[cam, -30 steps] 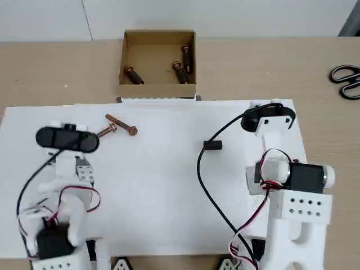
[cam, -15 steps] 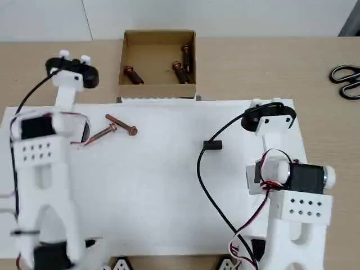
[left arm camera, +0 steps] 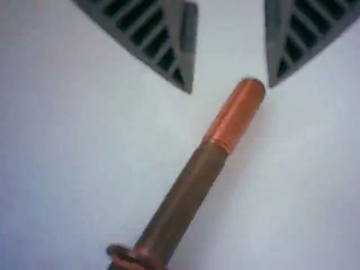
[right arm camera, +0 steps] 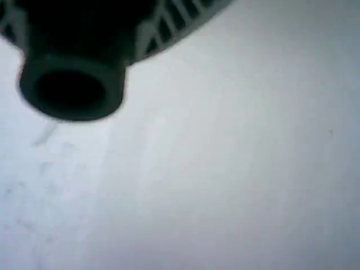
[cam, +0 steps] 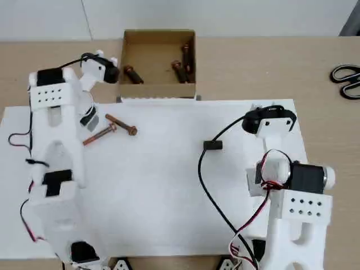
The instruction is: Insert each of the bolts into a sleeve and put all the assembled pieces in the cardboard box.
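Observation:
Two copper bolts lie on the white sheet [cam: 169,191] at the far left: one bolt [cam: 100,134] nearer the left arm, the other bolt [cam: 121,124] just right of it. My left gripper [cam: 88,118] hangs open over the nearer bolt's threaded end. In the left wrist view that bolt [left arm camera: 208,174] points its tip between the spread fingers of the gripper [left arm camera: 229,79]. My right gripper [cam: 265,108] sits at the sheet's far right, shut on a black sleeve [right arm camera: 70,87] whose open end shows. The cardboard box [cam: 159,89] beyond the sheet holds several assembled pieces [cam: 181,68].
A small black piece [cam: 212,145], maybe a sleeve, lies mid-sheet beside the right arm's black cable [cam: 203,185]. Scissors [cam: 346,80] rest on the wooden table at the far right. The left arm's white body [cam: 56,169] covers the sheet's left side.
The left arm has swung out from the front left of the table, reached over the sheet's back left, then moved right toward the box's left side, over the nearer bolt. The right arm has barely moved.

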You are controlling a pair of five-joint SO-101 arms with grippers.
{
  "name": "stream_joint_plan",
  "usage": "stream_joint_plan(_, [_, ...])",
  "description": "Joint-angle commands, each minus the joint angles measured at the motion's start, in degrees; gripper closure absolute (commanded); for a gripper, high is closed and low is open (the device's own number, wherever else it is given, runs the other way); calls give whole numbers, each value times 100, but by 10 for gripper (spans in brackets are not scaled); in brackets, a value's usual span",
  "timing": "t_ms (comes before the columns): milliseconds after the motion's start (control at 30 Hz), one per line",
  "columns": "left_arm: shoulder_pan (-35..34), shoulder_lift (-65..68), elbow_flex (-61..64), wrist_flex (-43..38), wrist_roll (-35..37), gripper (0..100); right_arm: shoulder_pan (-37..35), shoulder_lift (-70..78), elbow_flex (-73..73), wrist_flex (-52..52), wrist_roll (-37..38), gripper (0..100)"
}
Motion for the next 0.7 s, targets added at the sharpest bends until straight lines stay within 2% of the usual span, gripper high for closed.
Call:
stream_joint_plan(0, [123, 413, -1147, 246, -62, 844, 163, -101, -35, -119, 88, 995])
stream_joint_plan(133, [273, 853, -1640, 246, -255, 837, 163, -110, -35, -101, 281, 995])
stream_joint_plan(667, [466, 1530, -1622, 246, -378, 837, 163, -101, -35, -127, 264, 995])
